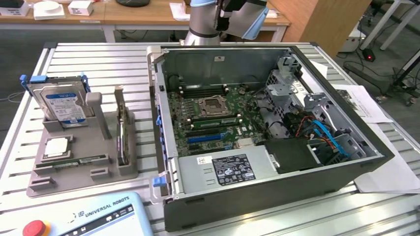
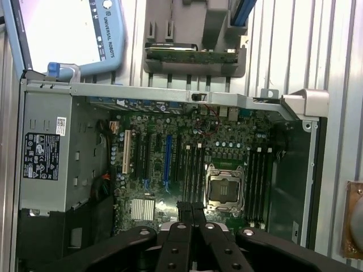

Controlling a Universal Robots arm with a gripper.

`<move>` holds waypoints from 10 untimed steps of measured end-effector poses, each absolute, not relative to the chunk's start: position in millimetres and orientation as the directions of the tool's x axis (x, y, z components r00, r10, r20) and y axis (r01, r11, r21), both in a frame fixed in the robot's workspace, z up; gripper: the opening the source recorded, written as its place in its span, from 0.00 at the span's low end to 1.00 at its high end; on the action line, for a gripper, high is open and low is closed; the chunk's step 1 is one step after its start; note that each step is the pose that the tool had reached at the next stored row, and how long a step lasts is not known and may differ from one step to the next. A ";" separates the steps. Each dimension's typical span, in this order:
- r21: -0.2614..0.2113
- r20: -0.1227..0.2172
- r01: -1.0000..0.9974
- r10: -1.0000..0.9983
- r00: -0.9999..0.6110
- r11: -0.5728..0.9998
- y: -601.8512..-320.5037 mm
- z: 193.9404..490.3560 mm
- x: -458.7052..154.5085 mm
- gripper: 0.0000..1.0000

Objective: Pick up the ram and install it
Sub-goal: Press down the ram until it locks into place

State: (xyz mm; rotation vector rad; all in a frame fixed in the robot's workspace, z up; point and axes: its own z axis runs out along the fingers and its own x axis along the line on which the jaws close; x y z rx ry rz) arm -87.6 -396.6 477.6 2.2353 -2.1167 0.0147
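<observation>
Slatted metal table point(image 1: 98, 59); open computer case point(image 1: 341, 177) lying on its side on it, toward the exterior view's right. Motherboard point(image 1: 217, 118) exposed inside, empty processor socket point(image 1: 213, 104) near its middle, memory slots on either side of the socket. Silver power supply point(image 1: 223, 172) with black-and-white label along the near edge of the case; blue cables in the drive bay at the exterior view's right.

Grey parts holder point(image 1: 78, 162) on the table, at the exterior view's left of the case, apart from it. Hard drive point(image 1: 62, 105) with blue-white label upright at its far end. Square silver processor chip point(image 1: 56, 147) flat in a recess nearer the camera. The ram point(image 1: 72, 162) lying flat in a groove of the holder just in front of the processor chip: long thin green stick, untouched. Another thin board standing on edge in the slot closest to the case.

Teach pendant point(image 1: 78, 216) at the near table edge, red button at its corner.

Arm base behind the case, at the top of the exterior view. In the wrist view, gripper point(image 2: 191, 211) above the open case, over the motherboard beside the socket, fingers point(image 2: 185, 212) pressed together, nothing between them. The ram well apart from the gripper, outside the case on the holder.
</observation>
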 end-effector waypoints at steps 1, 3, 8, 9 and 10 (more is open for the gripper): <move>0.039 0.050 -0.998 -0.997 0.055 -0.053 -396.6 477.6 -87.6 0.11; 0.039 0.050 -0.998 -0.997 0.055 -0.053 -396.6 477.6 -87.6 0.11; 0.039 0.050 -0.998 -0.997 0.055 -0.053 -396.6 477.6 -87.6 0.11; 0.039 0.050 -0.998 -0.997 0.055 -0.053 -396.6 477.6 -87.6 0.11; 0.039 0.050 -0.998 -0.997 0.050 -0.048 -396.6 477.6 -87.6 0.11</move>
